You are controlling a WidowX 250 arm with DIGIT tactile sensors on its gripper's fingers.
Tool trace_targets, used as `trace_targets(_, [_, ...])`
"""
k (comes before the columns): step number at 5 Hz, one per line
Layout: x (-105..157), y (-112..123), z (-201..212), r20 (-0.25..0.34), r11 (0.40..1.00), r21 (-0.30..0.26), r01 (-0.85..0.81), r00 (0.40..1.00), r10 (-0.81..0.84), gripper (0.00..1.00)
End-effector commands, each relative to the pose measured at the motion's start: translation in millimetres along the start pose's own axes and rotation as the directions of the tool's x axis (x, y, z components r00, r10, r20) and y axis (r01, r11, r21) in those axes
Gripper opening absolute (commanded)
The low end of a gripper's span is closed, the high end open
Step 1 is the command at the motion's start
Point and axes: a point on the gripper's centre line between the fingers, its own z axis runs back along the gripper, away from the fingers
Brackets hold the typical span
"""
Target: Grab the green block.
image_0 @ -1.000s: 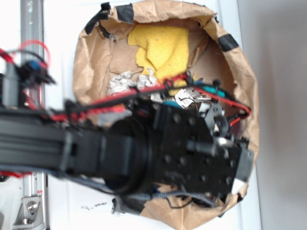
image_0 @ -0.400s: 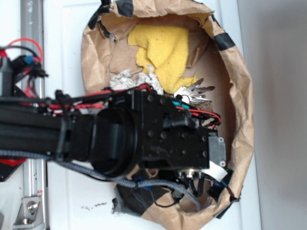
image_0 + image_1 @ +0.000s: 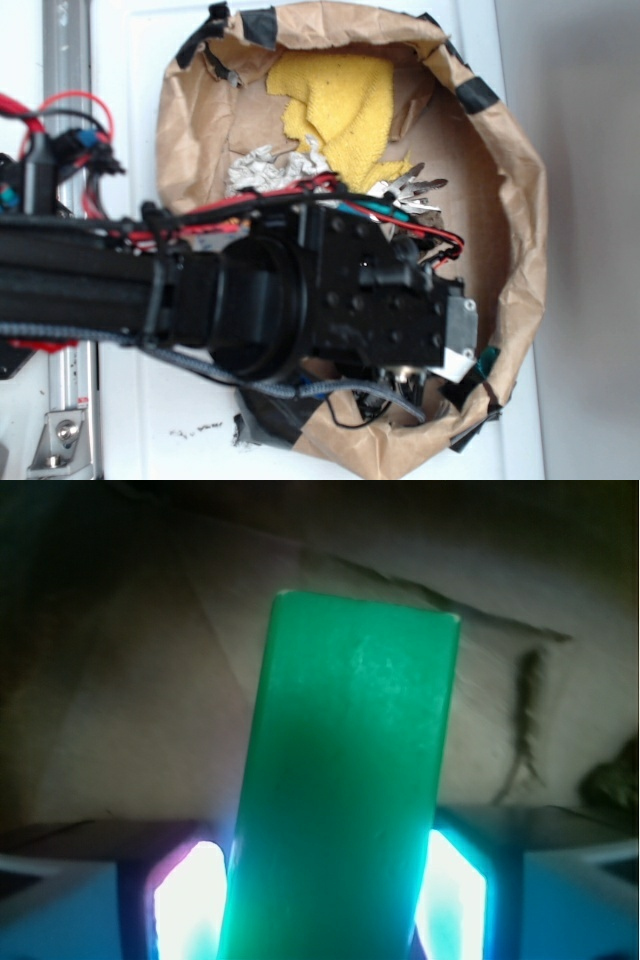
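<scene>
**Presently: green block between my fingers, inside the paper bag**

Item 1, the green block (image 3: 345, 780). A flat, matte slab with a faintly grainy face and rounded corners, clearly longer than wide. In the wrist view it stands lengthwise between my two fingers (image 3: 185, 900), which sit tight against both long edges, so I judge my gripper (image 3: 320, 905) clenched on it. From the outside view only a sliver of green (image 3: 489, 361) shows past my wrist, low inside the bag near its wall.

Item 2, step in hand. The grasp looks made; I judge a straight lift comes next, pressure kept steady because the slab's sides are smooth and it could pivot or slip.

Item 3, the paper bag (image 3: 520, 200). Brown, crumpled, its rolled rim patched with black tape; creased paper lies behind the block.

Item 4, other contents. A yellow cloth (image 3: 340, 105), soft and nubbly, folded near the far rim; a crumpled ball of foil (image 3: 265, 170) beside it; a bunch of metal keys (image 3: 415, 192), partly visible.

Item 5, my arm (image 3: 250, 310). Black, bulky, laced with red and black wires, covering much of the bag.
</scene>
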Motion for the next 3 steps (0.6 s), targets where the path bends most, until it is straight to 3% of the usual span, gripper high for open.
trace_targets(1, [-5, 30, 87, -0.021, 0.995, 0.086, 0.057, 0.998, -0.055, 0.0])
trace_targets(3, [-34, 46, 187, 0.189, 0.993, 0.084, -0.087, 0.979, 0.07, 0.0])
